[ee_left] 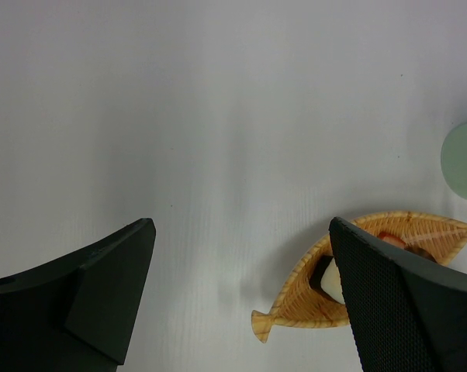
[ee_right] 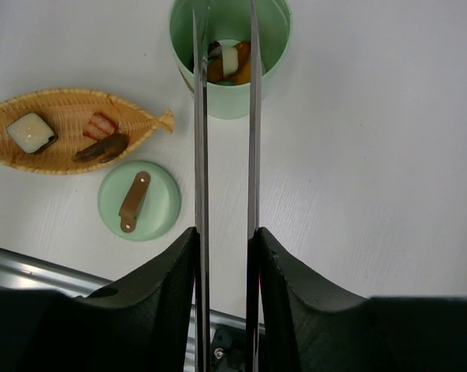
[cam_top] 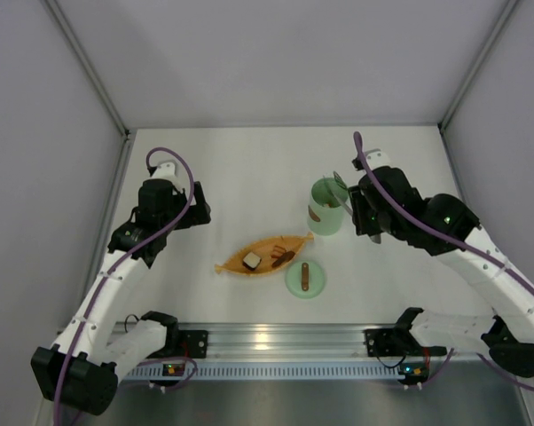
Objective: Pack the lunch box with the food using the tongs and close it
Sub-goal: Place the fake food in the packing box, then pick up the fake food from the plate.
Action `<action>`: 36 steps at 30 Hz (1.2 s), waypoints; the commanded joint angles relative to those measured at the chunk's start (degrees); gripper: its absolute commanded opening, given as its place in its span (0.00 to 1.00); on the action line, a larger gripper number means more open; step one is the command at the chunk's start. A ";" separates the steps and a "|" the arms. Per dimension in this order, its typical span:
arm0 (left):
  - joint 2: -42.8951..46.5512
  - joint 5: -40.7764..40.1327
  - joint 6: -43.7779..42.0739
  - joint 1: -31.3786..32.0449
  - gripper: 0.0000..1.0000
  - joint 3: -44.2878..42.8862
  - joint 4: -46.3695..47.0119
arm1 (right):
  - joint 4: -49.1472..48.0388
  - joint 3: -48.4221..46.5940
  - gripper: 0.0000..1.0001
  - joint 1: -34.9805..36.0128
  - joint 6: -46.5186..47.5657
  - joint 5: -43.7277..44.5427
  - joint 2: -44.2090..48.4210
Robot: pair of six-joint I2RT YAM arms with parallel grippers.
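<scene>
The right fingers (ee_right: 164, 294) are clamped on the tongs (ee_right: 253, 155), whose tips are raised over the lunch box (ee_right: 274, 81). The left fingers (ee_left: 102, 287) stand apart, empty.

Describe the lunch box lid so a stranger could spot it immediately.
On the white table, find the orange leaf-shaped dish near the front edge. Beside its front right side lies the lid, a flat mint-green disc. Unlike the tall open green cup behind, it is flat and carries a brown bar handle.
</scene>
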State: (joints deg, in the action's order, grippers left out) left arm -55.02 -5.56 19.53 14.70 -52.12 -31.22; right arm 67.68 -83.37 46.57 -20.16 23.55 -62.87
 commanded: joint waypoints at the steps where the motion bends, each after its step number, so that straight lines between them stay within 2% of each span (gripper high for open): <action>1: -0.35 0.29 -0.46 -0.20 0.99 -1.06 1.34 | 0.61 -0.30 0.36 -0.95 -0.14 1.15 1.26; 8: -0.35 0.38 -0.46 -0.20 0.99 -1.06 1.43 | 0.70 -2.14 0.40 -0.95 0.47 -0.69 1.00; 14: -0.35 0.46 -0.37 -0.20 0.99 -0.97 1.51 | -1.49 -4.60 0.38 -0.95 1.62 -9.83 -1.37; 21: -0.43 0.20 -0.46 -0.20 0.99 -0.97 1.43 | -3.08 -7.59 0.37 3.96 0.83 -12.30 -5.07; 30: -0.52 0.20 -0.37 -0.20 0.99 -0.97 1.43 | -11.86 2.86 0.38 13.19 -3.21 -18.71 -7.53; 36: -0.87 0.38 -0.46 -0.20 0.99 -1.06 1.43 | -16.52 8.66 0.39 14.87 -4.53 -22.49 -7.35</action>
State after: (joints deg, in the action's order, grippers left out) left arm -55.79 -5.37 19.55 14.70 -52.12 -31.22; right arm 58.54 -75.29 60.20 -23.11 3.73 -70.91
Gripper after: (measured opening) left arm 0.990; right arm 0.391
